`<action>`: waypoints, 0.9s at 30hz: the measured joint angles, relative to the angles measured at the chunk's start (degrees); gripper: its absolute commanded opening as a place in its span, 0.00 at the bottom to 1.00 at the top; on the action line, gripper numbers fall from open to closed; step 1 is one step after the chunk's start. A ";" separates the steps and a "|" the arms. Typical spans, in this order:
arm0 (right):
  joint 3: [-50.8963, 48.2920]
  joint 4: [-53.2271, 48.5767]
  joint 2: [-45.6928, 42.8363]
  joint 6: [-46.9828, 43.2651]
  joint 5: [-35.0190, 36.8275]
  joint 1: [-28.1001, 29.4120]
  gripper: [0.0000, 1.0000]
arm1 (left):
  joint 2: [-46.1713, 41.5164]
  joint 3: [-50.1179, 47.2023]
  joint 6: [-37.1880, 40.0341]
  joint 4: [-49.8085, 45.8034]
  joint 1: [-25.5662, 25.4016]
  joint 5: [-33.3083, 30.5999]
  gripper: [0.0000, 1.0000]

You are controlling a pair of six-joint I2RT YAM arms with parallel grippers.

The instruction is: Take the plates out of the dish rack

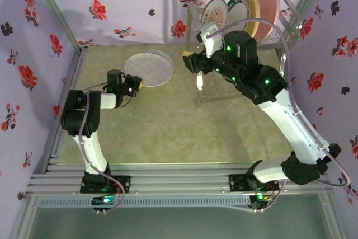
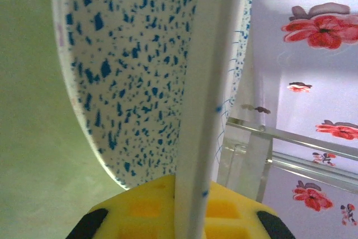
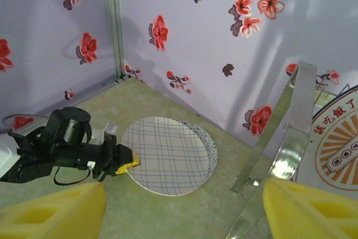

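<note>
The grey-grid white plate (image 1: 149, 69) is held at a tilt over the table, partly covering the teal-speckled plate (image 3: 206, 141). My left gripper (image 1: 136, 84) is shut on the grid plate's near rim. In the left wrist view that white rim (image 2: 207, 110) runs between the yellow pads (image 2: 145, 208), with the speckled plate (image 2: 128, 54) on its left. The dish rack (image 1: 282, 32) stands at the back right. It holds the orange-sunburst plate (image 1: 214, 12), the green-rimmed plate (image 1: 240, 5), the yellow plate (image 1: 251, 10) and the pink plate (image 1: 267, 5) on edge. My right gripper (image 1: 199, 44) hangs open and empty by the rack's left end.
Flowered walls close in the table on three sides, with a metal corner post (image 3: 114, 26) at the back left. A chrome rack tube (image 3: 285, 132) runs just inside my right gripper's right finger (image 3: 313, 211). The left arm (image 3: 61, 144) lies across the left of the mat.
</note>
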 measured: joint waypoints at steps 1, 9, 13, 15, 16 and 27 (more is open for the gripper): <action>0.00 -0.02 0.00 0.02 0.02 0.00 0.75 | 0.28 0.17 0.02 0.02 0.07 0.22 0.00; 0.00 -0.04 0.00 0.00 0.04 0.00 0.76 | 0.83 1.60 0.79 -0.46 0.33 1.09 0.00; 0.00 -0.07 0.00 0.00 0.02 0.00 0.76 | 1.53 2.56 0.90 -1.14 0.55 1.68 0.04; 0.00 -0.07 0.02 0.00 0.02 0.00 0.76 | 1.90 3.23 0.94 -1.42 0.68 1.86 0.05; 0.00 -0.07 0.04 0.02 0.02 0.00 0.76 | 2.05 3.56 1.07 -1.64 0.72 1.86 0.06; 0.00 -0.09 0.33 0.02 0.02 0.00 0.76 | 2.67 8.39 2.99 -7.85 1.03 3.08 0.21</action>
